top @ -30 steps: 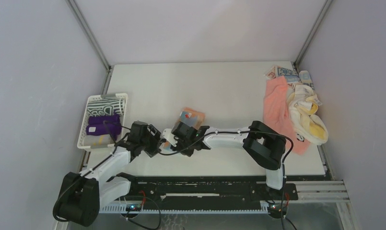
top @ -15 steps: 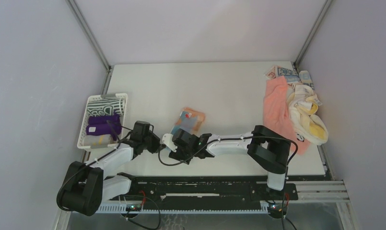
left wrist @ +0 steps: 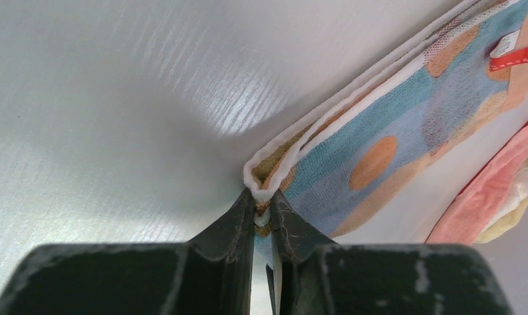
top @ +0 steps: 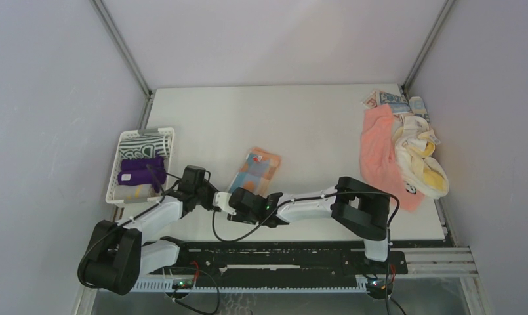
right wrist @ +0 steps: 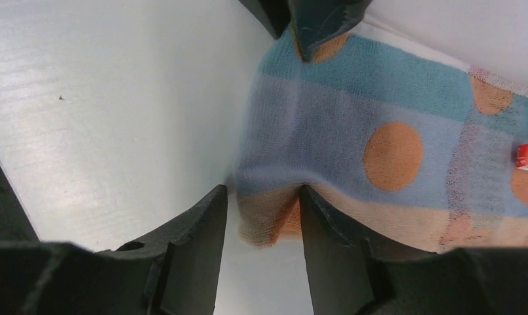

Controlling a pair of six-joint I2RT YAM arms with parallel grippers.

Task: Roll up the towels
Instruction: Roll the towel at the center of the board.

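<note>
The left gripper [left wrist: 261, 203] pinches tight on the near corner of the light-blue towel [top: 256, 169], while the right gripper [right wrist: 264, 197] just beside it straddles the bunched near edge, jaws half apart, the towel's long axis running ahead of both.

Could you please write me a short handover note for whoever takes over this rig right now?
The left gripper has its fingers shut on a near corner of the blue-and-orange towel. The right gripper is open around the neighbouring corner.
That towel lies folded flat mid-table, not yet rolled.
Done: the purple towel and the striped towel sit rolled in the white basket.
Left: roll this one, then the salmon towel, the cream-yellow towel and the blue-printed towel, heaped at the far right.
</note>
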